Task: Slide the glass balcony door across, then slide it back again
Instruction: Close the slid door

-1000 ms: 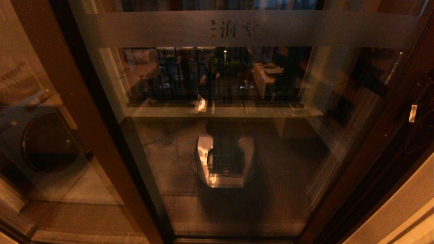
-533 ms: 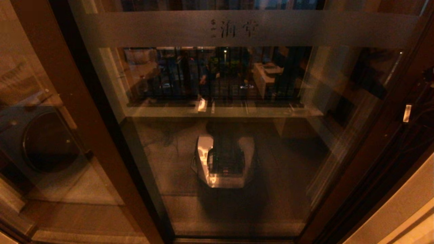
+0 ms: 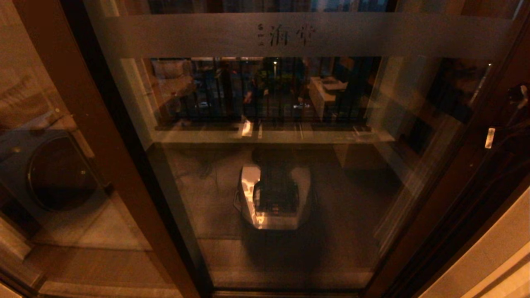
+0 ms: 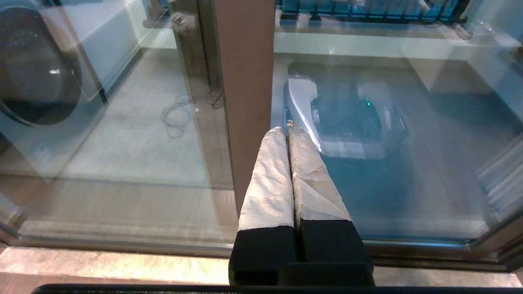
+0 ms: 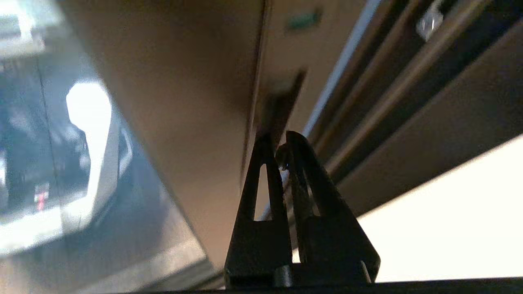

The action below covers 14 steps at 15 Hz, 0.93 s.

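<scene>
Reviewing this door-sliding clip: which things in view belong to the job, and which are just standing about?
Part of the job:
glass balcony door with its frosted band
right gripper, shut, at the door's right-hand stile

Just there:
left gripper, shut, parked
washing machine behind the left fixed panel
balcony railing

Washing machine (image 3: 54,174) at left behind fixed glass panel (image 3: 37,124), round dark porthole facing room. Cable loop (image 4: 175,118) lying loose on balcony floor (image 3: 215,194) near it. Low ledge (image 3: 198,135) along far side, dark railing (image 3: 232,95) above (city lights beyond). Pale wall (image 3: 492,256) at right edge, beside dark door tracks (image 5: 408,90).
</scene>
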Available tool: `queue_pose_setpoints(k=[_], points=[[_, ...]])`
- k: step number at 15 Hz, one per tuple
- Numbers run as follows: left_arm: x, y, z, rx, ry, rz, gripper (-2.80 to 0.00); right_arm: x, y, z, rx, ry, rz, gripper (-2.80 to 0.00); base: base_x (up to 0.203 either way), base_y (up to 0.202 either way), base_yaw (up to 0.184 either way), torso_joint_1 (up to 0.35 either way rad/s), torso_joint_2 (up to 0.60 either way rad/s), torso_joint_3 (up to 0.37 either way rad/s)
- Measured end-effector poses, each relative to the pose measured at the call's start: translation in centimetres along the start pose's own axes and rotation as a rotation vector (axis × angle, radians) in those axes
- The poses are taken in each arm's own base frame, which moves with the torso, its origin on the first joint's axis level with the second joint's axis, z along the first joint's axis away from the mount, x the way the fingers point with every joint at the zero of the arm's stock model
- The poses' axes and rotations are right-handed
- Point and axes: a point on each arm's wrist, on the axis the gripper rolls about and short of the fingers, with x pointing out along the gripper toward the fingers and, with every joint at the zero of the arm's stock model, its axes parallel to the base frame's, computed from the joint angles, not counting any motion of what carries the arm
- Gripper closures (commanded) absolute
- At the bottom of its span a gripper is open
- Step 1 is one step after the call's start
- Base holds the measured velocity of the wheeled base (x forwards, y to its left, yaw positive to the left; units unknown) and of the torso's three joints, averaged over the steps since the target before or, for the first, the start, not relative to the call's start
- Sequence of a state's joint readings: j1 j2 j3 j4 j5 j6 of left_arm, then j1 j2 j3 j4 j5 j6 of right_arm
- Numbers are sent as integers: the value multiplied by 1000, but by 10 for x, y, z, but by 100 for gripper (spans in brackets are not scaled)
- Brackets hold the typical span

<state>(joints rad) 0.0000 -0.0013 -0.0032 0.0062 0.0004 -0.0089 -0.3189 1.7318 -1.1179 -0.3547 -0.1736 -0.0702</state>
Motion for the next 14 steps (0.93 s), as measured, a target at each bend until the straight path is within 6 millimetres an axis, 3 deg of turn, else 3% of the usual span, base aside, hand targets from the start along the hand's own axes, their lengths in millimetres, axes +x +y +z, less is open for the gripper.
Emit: queue_pose_setpoints(k=[5,14], points=[[0,0,0,0,0,0,0,14,3,-8,0,6,-2,0,0,0,0,0,0,0],[0,0,0,0,0,0,0,20,2,-9,1,-10,-40,0,0,0,0,0,0,0]])
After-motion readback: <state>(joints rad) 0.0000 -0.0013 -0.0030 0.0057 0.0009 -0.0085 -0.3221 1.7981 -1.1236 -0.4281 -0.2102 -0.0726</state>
